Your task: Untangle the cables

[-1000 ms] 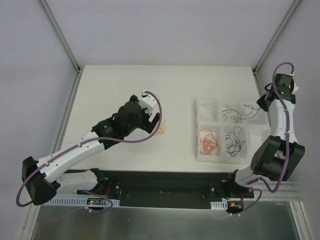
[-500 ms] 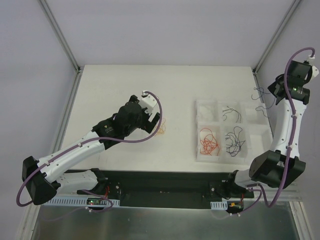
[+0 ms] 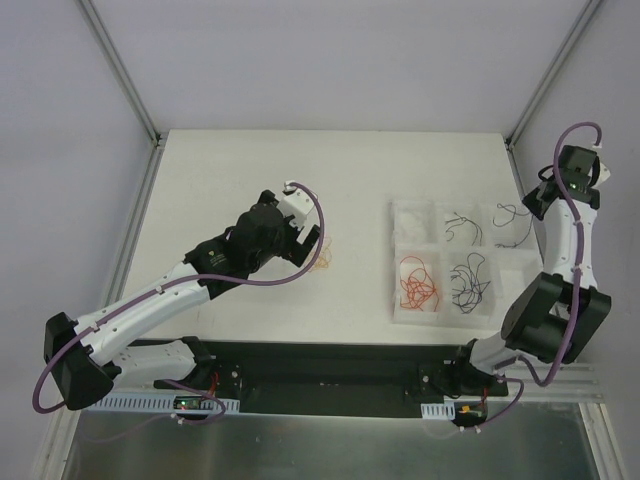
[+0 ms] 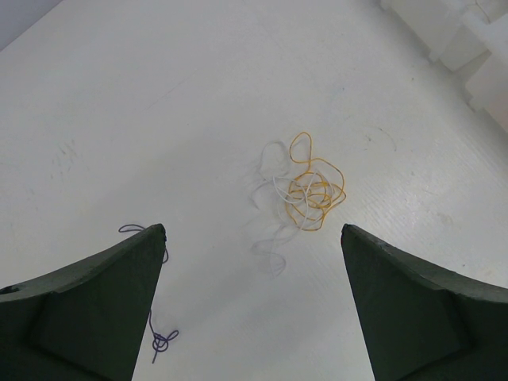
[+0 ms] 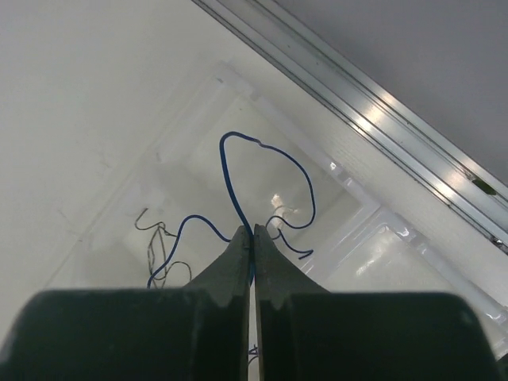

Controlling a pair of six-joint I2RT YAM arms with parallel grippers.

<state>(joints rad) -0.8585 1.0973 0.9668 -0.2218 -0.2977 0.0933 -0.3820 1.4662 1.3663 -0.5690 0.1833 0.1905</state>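
The left pincer (image 4: pixel 252 230) hangs over the table (image 3: pixel 230 170) with its two fingers spread wide and nothing between them. On the white surface just ahead of it lies a small tangle (image 4: pixel 312 189) of yellow-orange cable with a pale white strand (image 4: pixel 276 190) looped through it (the white one nearly vanishes against the tabletop). A thin purple cable (image 4: pixel 159 340) lies by itself next to the left finger, with a little knot at its near end.

To the right of the table's middle sits a clear tray (image 3: pixel 395 262) split into compartments. Orange-red cables (image 3: pixel 420 282) fill the near left one. Black cables (image 3: pixel 468 280) lie in the one beside it, and more black ones are in the far middle compartment.

The right pincer (image 5: pixel 252 230) is over the tray's far right corner, close to the metal frame rail (image 5: pixel 381 111). Its fingers are pressed together on a blue cable (image 5: pixel 266 151), which arches out from the tips in a tall loop over that compartment (whether it touches the floor there I cannot tell).
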